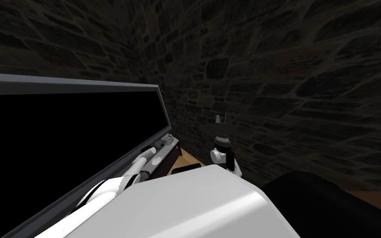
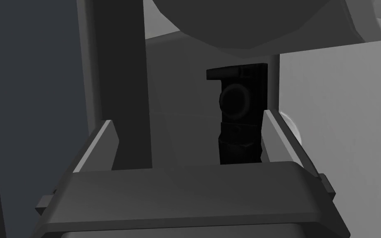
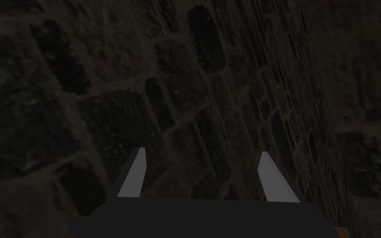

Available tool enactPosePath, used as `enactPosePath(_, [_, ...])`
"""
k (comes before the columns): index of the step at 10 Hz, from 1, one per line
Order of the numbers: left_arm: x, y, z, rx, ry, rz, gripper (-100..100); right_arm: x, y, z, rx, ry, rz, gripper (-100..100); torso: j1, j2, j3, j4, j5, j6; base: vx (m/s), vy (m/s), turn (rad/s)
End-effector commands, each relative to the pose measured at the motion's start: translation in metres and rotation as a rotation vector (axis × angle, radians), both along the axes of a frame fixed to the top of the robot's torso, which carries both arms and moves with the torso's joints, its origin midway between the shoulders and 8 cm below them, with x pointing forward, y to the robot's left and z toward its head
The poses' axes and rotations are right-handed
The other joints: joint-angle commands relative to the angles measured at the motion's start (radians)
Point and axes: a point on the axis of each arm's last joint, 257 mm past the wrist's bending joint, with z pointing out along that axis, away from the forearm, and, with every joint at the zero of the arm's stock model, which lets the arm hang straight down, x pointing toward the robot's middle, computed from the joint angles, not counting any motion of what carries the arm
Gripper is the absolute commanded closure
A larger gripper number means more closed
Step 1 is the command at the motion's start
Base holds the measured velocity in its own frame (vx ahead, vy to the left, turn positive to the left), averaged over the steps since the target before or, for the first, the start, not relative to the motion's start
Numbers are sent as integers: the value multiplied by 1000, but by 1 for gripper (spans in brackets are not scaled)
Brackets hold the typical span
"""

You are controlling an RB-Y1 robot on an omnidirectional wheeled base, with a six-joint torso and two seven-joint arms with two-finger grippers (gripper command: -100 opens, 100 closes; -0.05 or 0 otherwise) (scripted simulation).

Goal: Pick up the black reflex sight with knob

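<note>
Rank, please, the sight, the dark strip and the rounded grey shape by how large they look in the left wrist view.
Largest: the rounded grey shape and the dark strip, about alike and both cut off at the edge, so I leave them unranked.
Smallest: the sight, clearly.

The reflex sight point(image 2: 241, 111) is plain black, the table point(image 1: 169, 155) flat grey, the wall point(image 1: 289, 62) dark mottled stonework.
</note>
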Motion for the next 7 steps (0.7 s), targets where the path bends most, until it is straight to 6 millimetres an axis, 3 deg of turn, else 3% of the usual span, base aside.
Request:
enactPosePath(1, [-7, 2, -8, -13, 31, 14, -100, 0, 0, 0, 0, 0, 0, 0, 0, 0, 0, 0, 0, 0, 22, 34, -61])
enactPosePath(7, [-36, 4, -38, -88, 164, 74, -100, 0, 0, 0, 0, 0, 0, 0, -1, 0, 0, 0, 0, 0, 19, 31, -76])
